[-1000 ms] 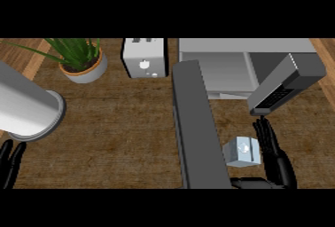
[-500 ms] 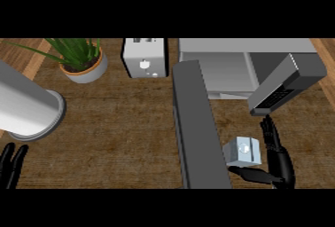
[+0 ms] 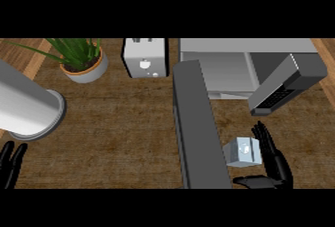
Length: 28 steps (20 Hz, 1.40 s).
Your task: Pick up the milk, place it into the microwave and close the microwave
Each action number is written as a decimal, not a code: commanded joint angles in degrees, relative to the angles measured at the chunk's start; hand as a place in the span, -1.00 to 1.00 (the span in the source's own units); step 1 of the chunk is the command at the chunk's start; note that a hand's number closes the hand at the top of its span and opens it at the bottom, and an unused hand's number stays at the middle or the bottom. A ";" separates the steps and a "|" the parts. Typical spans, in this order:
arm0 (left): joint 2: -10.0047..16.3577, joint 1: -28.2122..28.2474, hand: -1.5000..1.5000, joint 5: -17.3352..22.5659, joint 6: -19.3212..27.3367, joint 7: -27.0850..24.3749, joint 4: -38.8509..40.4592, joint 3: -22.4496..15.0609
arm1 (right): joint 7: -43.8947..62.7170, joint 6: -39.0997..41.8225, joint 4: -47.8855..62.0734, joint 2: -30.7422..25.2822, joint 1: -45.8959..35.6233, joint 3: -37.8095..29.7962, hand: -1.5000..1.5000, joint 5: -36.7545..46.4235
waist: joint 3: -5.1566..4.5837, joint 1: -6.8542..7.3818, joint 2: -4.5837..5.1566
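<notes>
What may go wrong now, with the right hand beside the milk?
1. The right hand lies open beside the milk, not curled round it; a lift now might slip.
2. The milk stands close to the open microwave door; a sideways push may tip it against that door.

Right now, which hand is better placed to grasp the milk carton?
Right. The right hand sits open beside the small pale grey milk carton, fingers along its right side. The left hand rests open at the view's lower left edge, with the long grey slab between it and the carton.
</notes>
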 commanded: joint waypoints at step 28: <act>2.34 -3.02 -1.00 6.28 -2.46 2.31 3.65 5.64 | -4.98 7.43 2.59 -3.31 -13.00 -4.77 1.00 -6.14 | -0.10 -0.66 -0.22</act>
